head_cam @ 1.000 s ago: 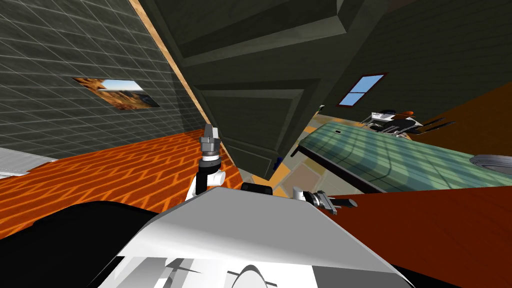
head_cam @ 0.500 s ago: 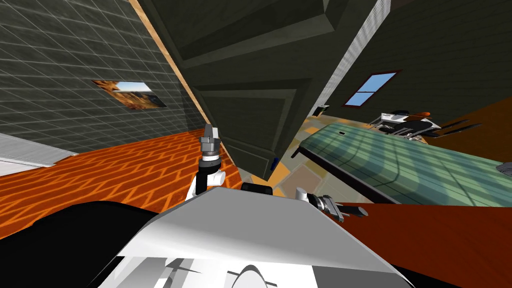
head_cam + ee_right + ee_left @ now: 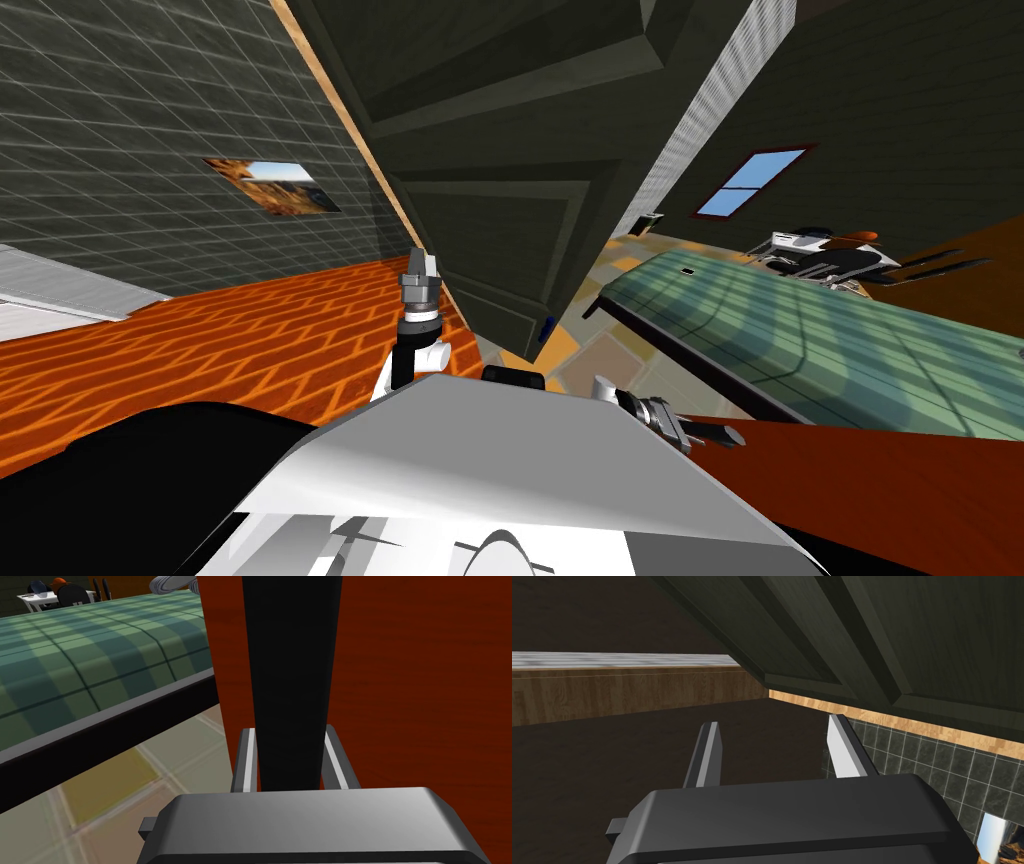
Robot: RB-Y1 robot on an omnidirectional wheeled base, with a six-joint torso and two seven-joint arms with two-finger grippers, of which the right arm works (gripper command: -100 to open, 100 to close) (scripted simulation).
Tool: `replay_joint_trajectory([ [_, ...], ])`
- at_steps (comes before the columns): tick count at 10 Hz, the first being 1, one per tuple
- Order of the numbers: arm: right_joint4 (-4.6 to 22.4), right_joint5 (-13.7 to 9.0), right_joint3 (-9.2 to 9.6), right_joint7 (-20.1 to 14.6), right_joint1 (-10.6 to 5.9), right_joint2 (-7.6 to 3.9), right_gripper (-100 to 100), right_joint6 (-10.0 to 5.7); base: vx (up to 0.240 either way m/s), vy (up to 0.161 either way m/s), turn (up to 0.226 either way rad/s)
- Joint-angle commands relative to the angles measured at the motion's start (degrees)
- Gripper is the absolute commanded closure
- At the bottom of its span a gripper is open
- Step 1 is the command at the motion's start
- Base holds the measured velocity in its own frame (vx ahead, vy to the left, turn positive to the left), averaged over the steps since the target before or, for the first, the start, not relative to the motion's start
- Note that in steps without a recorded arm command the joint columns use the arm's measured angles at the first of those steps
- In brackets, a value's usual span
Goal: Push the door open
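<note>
A dark green panelled door [image 3: 490, 190] stands ajar ahead of me, its free edge next to a light grey wall end [image 3: 700, 110]. My left gripper [image 3: 421, 262] is raised by the door's lower part, near the wooden frame strip [image 3: 350, 120]. In the left wrist view the left gripper [image 3: 773, 721] is open with nothing between its fingers, and the door [image 3: 912, 636] hangs close beyond them. My right gripper [image 3: 725, 434] is low on the right against a red-brown surface [image 3: 880, 480]. There the right gripper [image 3: 290, 731] has its fingers pressed on a black bar [image 3: 292, 676].
Past the door lies a bed with a green plaid cover [image 3: 800, 330] on a pale tiled floor [image 3: 600, 360]. A window [image 3: 750, 182] and a desk with a chair [image 3: 820, 250] stand farther back. On my side are an orange herringbone floor [image 3: 200, 340] and a framed picture [image 3: 275, 185].
My view has swung, so the wall picture and window sit further right. The light grey wall end has come into sight beside the door. My right gripper has drifted right and lower.
</note>
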Motion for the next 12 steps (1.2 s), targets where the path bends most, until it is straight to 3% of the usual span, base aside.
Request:
replay_joint_trajectory([
  [1, -0.26, -0.45, -1.9, 0.2, 0.4, 0.0, 100, -1.45, 0.015, -0.114, 0.075],
  [4, 0.17, -1.08, -3.59, 0.39, -0.03, 0.27, 100, -2.11, 0.003, -0.104, 0.055],
  [5, 0.59, -1.68, -5.2, 0.57, -0.44, 0.57, 100, -2.74, 0.015, -0.089, 0.072],
  [11, 1.88, -3.52, -10.19, 1.12, -1.72, 2.14, 100, -4.68, 0.018, -0.121, 0.062],
  [12, 2.1, -3.23, -9.53, 0.8, -1.84, 1.76, 100, -4.43, 0.007, -0.057, 0.005],
])
